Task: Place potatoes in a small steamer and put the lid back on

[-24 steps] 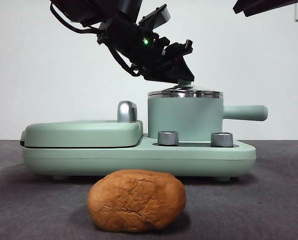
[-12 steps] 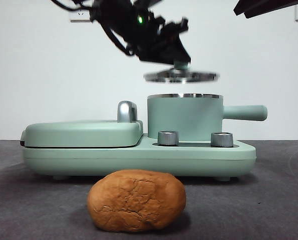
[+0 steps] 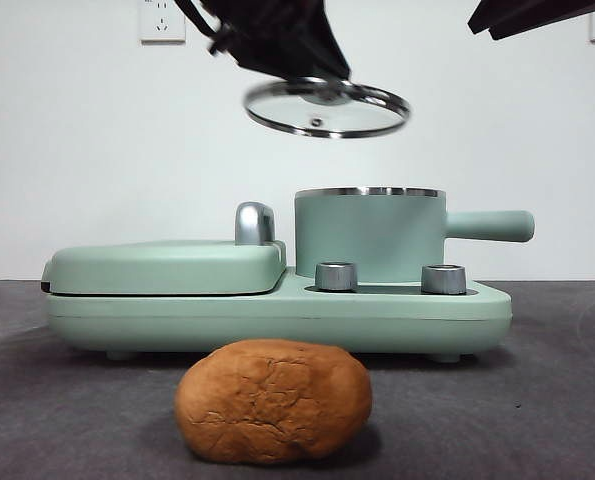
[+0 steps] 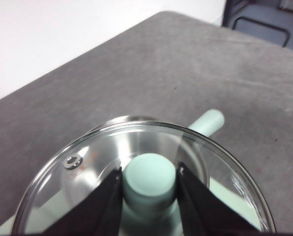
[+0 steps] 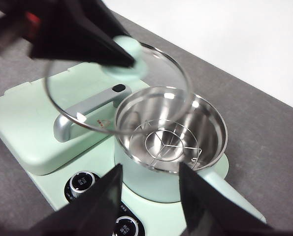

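Left gripper: its two black jaws are clamped on the mint green knob of the lid, one jaw on each side; in the front view it hangs dark above the cooker.
Lid: round clear glass with a steel rim and a small steam vent near the edge; it hangs tilted in the air, well above the small steamer and a little toward the griddle side.
Small steamer: mint green cylinder with a steel rim and a straight mint handle sticking out sideways; it stands uncovered on the cooker base, with a wire rack lying inside the shiny steel bowl.
Potato: large, oval, orange-brown, with cracked and wrinkled skin; it lies on the grey table in front of the cooker, apart from both arms.
Right gripper: jaws spread apart and holding nothing, above the cooker's dials.
Griddle cover: flat, mint green, with a chrome handle, beside the steamer.
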Robot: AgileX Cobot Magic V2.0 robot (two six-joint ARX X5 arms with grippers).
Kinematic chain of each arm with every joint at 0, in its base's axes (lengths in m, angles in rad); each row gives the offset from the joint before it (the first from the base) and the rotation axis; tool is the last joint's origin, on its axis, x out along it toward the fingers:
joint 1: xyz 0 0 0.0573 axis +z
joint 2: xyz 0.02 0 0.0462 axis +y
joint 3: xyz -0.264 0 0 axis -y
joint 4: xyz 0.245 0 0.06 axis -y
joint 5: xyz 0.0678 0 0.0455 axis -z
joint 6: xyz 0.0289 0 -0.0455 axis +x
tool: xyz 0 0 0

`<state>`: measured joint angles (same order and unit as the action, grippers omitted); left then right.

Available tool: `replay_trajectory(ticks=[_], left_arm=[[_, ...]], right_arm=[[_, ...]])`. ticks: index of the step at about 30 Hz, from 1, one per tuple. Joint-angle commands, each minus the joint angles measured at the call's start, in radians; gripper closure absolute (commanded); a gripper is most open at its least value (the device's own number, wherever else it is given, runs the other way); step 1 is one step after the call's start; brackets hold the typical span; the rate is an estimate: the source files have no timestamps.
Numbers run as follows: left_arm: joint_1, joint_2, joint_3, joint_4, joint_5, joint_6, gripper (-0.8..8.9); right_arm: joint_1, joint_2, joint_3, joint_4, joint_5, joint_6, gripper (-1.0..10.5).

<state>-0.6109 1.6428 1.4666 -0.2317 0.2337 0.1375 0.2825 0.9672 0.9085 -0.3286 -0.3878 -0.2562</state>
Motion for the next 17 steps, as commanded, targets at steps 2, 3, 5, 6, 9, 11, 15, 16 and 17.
replay_trajectory(ticks=[2, 3, 5, 6, 9, 11, 15, 16, 17], left_arm=[[0.012, -0.074, 0.012, -0.053, -0.002, -0.004, 7.98], [0.017, -0.091, 0.008, -0.072, -0.002, -0.004, 7.98], [0.029, -0.13, -0.006, -0.107, -0.002, -0.005, 7.98], [0.036, -0.147, -0.016, -0.116, -0.002, -0.005, 7.98], [0.06, -0.213, -0.072, -0.119, -0.003, -0.023, 7.98], [0.078, -0.265, -0.126, -0.119, -0.003, -0.04, 7.98], [0.103, -0.367, -0.242, -0.117, -0.024, -0.053, 7.98], [0.108, -0.396, -0.273, -0.117, -0.033, -0.054, 7.98], [0.113, -0.426, -0.305, -0.116, -0.038, -0.056, 7.98]], right_arm=[[0.01, 0.004, 0.016, -0.009, -0.005, 0.013, 7.6], [0.013, 0.004, 0.016, -0.015, -0.005, 0.011, 7.6], [0.025, 0.004, 0.016, -0.026, -0.005, 0.004, 7.4], [0.033, 0.004, 0.016, -0.031, -0.004, -0.002, 7.2], [0.077, 0.004, 0.015, -0.039, -0.004, -0.026, 6.6], [0.119, 0.005, 0.015, -0.045, -0.002, -0.048, 6.6], [0.206, 0.011, 0.015, -0.067, 0.019, -0.077, 6.6], [0.231, 0.015, 0.015, -0.077, 0.027, -0.084, 6.6], [0.256, 0.021, 0.015, -0.09, 0.029, -0.094, 6.6]])
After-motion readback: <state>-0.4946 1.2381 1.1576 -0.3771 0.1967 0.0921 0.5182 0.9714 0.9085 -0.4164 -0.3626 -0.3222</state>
